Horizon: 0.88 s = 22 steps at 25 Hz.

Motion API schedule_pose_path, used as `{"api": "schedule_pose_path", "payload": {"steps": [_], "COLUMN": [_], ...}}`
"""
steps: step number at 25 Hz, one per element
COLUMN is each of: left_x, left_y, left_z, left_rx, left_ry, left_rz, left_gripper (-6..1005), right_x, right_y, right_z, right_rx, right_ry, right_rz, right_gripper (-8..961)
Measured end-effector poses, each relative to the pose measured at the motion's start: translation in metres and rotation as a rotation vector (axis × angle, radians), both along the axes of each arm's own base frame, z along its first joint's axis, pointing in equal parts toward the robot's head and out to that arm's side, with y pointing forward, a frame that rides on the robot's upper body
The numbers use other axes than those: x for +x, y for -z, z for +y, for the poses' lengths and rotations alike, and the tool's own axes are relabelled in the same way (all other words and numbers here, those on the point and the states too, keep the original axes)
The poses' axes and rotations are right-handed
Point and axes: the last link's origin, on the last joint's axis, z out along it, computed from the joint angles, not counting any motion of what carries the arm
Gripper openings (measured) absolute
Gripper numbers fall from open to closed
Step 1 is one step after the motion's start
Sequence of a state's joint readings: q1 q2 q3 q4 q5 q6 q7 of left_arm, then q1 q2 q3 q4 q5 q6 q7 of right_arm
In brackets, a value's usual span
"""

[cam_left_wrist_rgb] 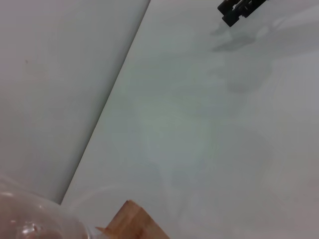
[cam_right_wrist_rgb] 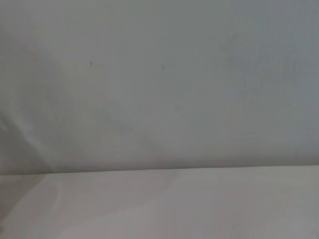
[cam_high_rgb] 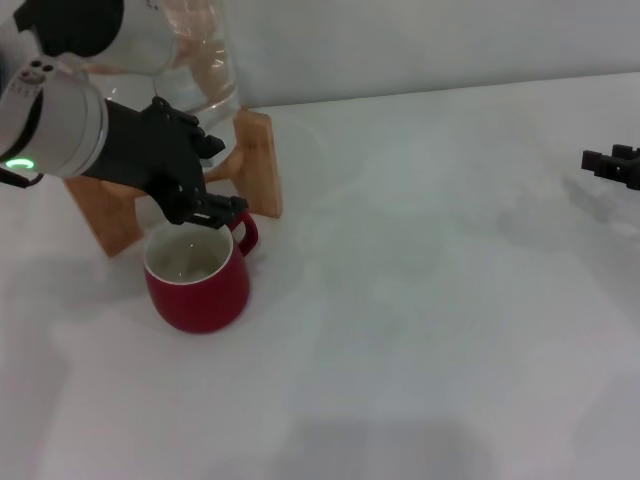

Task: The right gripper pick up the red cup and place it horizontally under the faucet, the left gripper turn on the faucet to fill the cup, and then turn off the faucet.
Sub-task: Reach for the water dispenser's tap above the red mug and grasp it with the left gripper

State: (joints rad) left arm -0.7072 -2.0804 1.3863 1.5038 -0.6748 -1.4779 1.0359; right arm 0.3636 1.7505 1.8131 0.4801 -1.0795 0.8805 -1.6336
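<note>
The red cup (cam_high_rgb: 197, 278) stands upright on the white table, just in front of the wooden stand, with its handle toward the back right. My left gripper (cam_high_rgb: 208, 188) hovers right above the cup's far rim, against the base of the clear glass water jar (cam_high_rgb: 200, 60). The faucet is hidden behind this gripper. My right gripper (cam_high_rgb: 612, 163) is parked at the far right edge of the table, away from the cup; it also shows in the left wrist view (cam_left_wrist_rgb: 239, 9). The right wrist view shows only wall and table.
The wooden stand (cam_high_rgb: 262, 160) carries the jar at the back left; its corner shows in the left wrist view (cam_left_wrist_rgb: 132, 224) beside the jar's glass (cam_left_wrist_rgb: 30, 226). The white table (cam_high_rgb: 430, 300) stretches between the cup and the right gripper. A wall lies behind.
</note>
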Motion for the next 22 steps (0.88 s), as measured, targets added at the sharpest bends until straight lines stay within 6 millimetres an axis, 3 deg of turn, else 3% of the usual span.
{"api": "schedule_pose_path", "payload": {"steps": [22], "left_x": [0.0012], "left_y": [-0.004], "left_z": [-0.0035], "left_rx": [-0.012], "left_ry": [-0.013], "left_rz": [-0.004], "left_gripper": [663], "right_x": [0.0009], "right_y": [0.001], "right_z": [-0.0015], "right_rx": [-0.003], "right_ry": [0.003], "right_rz": [0.002], "right_gripper": [550]}}
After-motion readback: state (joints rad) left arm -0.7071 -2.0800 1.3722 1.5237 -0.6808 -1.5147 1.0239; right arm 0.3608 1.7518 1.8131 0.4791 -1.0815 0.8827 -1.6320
